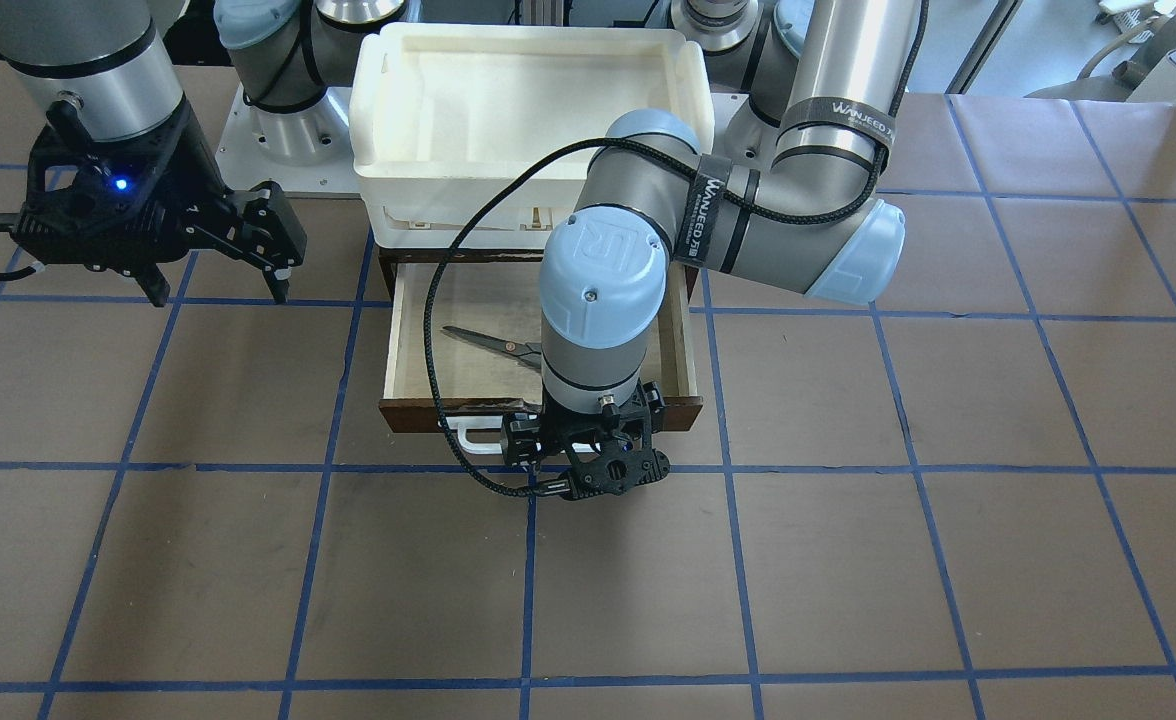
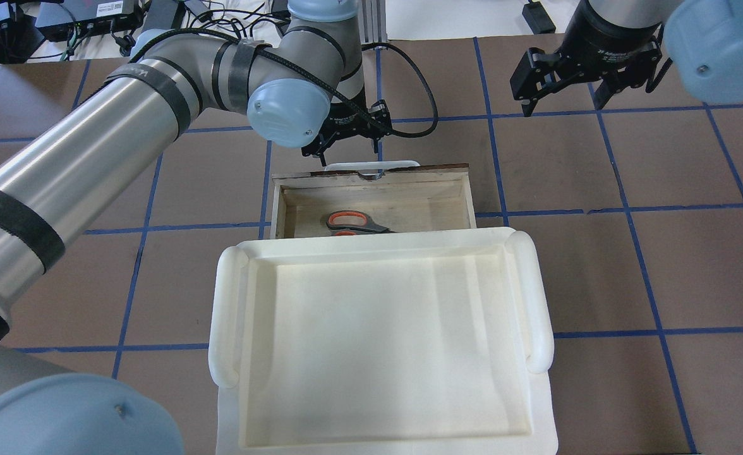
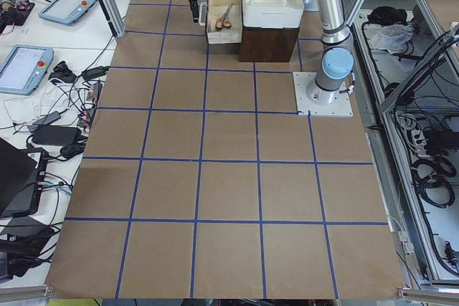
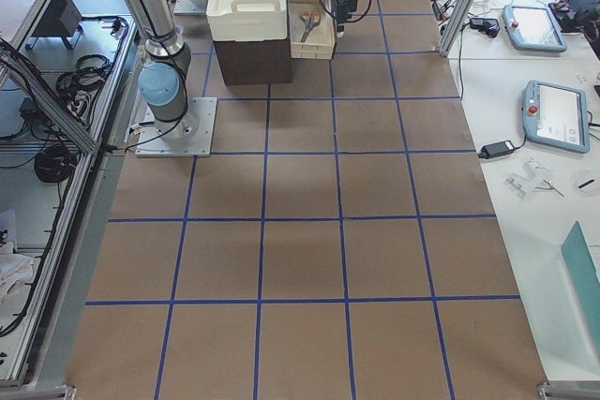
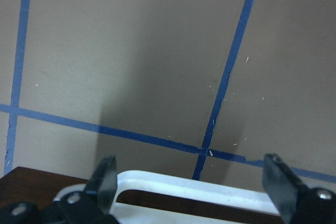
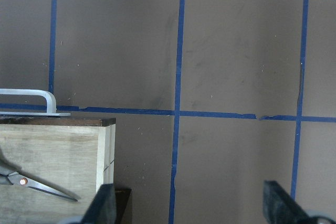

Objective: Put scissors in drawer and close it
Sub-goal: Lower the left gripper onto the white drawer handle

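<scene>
One brown worktop [image 1: 248, 560], gridded with blue tape, carries a white tray [image 2: 378, 243] stacked above the drawer [image 2: 371, 181], which stands pulled out. The left pincer [image 5: 191, 169] hangs spread wide and empty just over the drawer's white handle [image 5: 184, 184]. The right pincer [image 2: 564, 101], also spread and empty, hovers well apart. The scissors [image 2: 356, 222] lie flat inside the drawer.

**Scissors inside the open drawer**
The dark brown drawer [image 1: 418, 414] stands pulled out, its pale plywood floor exposed and its white bar handle [image 1: 468, 436] on the far front. The scissors [image 1: 493, 342] lie flat and closed toward its rear, grey orange-lined handles left, dark blades pointing right.
</scene>
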Robot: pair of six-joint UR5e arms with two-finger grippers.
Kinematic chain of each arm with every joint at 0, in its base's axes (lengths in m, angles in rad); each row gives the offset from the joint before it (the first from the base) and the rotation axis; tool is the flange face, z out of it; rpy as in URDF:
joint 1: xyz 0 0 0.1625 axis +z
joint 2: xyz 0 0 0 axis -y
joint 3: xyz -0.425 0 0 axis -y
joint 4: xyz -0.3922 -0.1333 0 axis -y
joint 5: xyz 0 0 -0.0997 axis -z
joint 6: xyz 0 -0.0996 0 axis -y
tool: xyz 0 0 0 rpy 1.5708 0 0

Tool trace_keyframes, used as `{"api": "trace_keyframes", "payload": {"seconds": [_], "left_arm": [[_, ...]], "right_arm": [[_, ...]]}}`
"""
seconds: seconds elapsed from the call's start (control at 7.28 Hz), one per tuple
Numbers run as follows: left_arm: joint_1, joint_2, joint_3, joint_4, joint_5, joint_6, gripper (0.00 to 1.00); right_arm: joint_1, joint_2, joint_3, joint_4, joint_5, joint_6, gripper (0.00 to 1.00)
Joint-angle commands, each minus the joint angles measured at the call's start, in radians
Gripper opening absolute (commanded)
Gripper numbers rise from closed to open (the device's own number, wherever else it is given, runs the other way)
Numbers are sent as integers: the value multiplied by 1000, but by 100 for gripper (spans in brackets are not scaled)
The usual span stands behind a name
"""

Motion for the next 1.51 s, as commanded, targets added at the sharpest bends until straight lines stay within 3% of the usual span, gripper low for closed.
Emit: {"api": "trace_keyframes", "payload": {"seconds": [0.0,1.37], "left_arm": [[-1,1,-4,-14,-1,1,100],[5,41,-11,-114,-1,22,100]], "right_arm": [[0,-7,0,27,6,0,100],[-6,-5,1,15,4,0,100]]}}
